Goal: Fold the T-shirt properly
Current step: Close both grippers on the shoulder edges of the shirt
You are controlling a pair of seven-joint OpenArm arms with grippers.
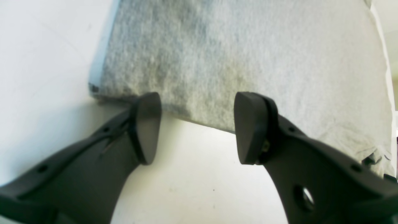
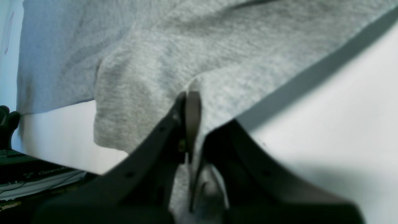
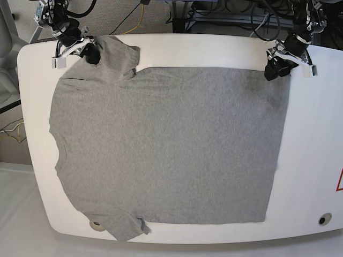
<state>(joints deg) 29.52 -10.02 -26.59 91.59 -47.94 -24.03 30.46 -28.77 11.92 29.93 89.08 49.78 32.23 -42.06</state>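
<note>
The heather-grey T-shirt [image 3: 166, 144] lies spread flat on the white table, plain side up, with its collar toward the left and its hem toward the right. My right gripper [image 3: 91, 53] is at the far-left sleeve. In the right wrist view it [image 2: 191, 102] is shut on a fold of the sleeve fabric [image 2: 149, 71], which runs down between the fingers. My left gripper [image 3: 276, 69] is at the shirt's far-right hem corner. In the left wrist view it [image 1: 197, 123] stands open, both pads at the far side edge of the shirt [image 1: 233, 56], nothing pinched.
The white table [image 3: 311, 139] has rounded corners, a small hole [image 3: 321, 218] near the front right and a red mark [image 3: 340, 179] at its right edge. Cables [image 3: 225, 16] and floor lie beyond the far edge. The near sleeve [image 3: 126, 227] reaches the front edge.
</note>
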